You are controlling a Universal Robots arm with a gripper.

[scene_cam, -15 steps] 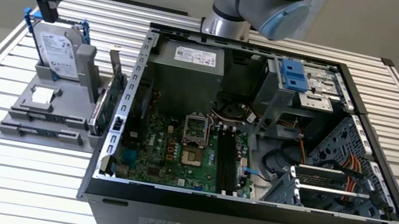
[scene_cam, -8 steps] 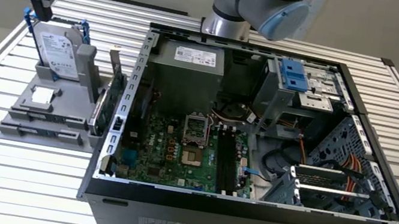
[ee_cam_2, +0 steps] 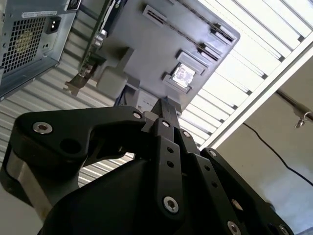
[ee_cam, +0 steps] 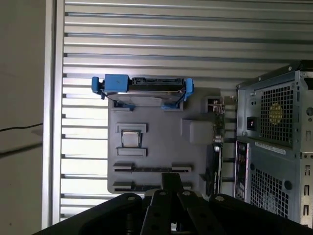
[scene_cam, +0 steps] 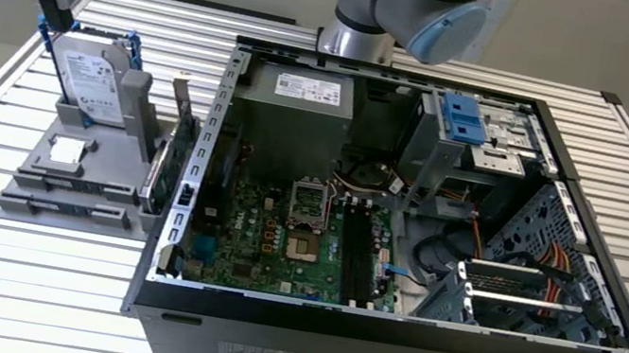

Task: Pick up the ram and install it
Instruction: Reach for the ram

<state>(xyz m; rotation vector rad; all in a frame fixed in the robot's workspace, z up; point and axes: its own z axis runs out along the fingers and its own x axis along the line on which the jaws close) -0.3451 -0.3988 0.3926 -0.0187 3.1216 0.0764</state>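
Since parts are being kept upright in the gray holder [scene_cam: 28,210], presumably for easy top grabs, the gripper [scene_cam: 56,16] is hovering over it in the exterior view. In the second wrist view its fingers [ee_cam_2: 167,142] are sitting pressed together, nothing visibly pinched. In the first wrist view the holder is carrying the hard drive [ee_cam: 142,85], and I'm guessing the ram [ee_cam: 151,169] is the thin dark strip sitting edge-up in a long slot.
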